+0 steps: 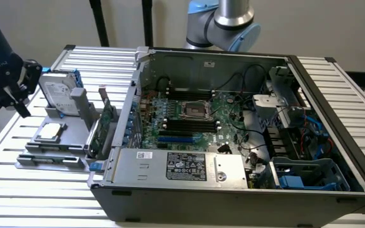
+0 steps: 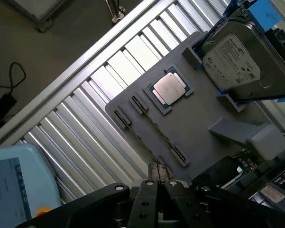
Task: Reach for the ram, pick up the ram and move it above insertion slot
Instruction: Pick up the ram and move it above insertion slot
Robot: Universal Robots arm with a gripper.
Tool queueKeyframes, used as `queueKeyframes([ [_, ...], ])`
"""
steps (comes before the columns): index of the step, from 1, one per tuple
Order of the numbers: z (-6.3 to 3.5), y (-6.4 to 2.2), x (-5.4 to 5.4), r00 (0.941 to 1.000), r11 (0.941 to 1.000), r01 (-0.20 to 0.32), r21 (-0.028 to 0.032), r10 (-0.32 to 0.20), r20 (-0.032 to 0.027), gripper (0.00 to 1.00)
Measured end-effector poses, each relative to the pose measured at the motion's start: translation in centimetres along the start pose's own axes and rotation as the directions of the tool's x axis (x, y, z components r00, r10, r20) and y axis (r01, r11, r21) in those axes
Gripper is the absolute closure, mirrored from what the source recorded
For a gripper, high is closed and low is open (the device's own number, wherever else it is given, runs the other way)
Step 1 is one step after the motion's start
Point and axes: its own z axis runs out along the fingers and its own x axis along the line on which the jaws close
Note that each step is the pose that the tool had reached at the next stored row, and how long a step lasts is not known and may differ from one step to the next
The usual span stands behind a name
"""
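Exterior view first: basically none of the job is done yet. The gripper (image 1: pixel 14 102) hangs by the tray (image 1: pixel 68 145) on the exterior view's left, well apart from the ram (image 1: pixel 99 140). I take the ram to be one of the two long thin strips in the holders along the tray's front edge, in front of the CPU. Hard to split the two, tbh. The tray also holds a hard drive (image 1: pixel 59 90) and a CPU (image 1: pixel 51 132). The open PC case (image 1: pixel 334 95) holds the motherboard (image 1: pixel 224 111) with its black memory slots (image 1: pixel 189 124).

Wrist view: the gripper (image 2: pixel 159 172) looks pressed together with nothing in it, above the tray (image 2: pixel 199 123), with the CPU (image 2: pixel 170 89) and hard drive (image 2: pixel 237 61) beyond it. Reach, grab and carry are all left to do.
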Motion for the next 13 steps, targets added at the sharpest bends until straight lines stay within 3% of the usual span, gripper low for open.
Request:
queueKeyframes([
  [4,0.07,0.00,0.00,0.9974,0.9974,0.072,0.0003,-0.072,-0.0014,0.89],
  [7,0.09,0.00,0.00,0.9920,0.9920,0.127,0.0004,-0.127,-0.0029,0.89],
  [13,0.18,0.00,0.00,0.9724,0.9724,0.233,0.0005,-0.233,-0.0055,0.89],
])
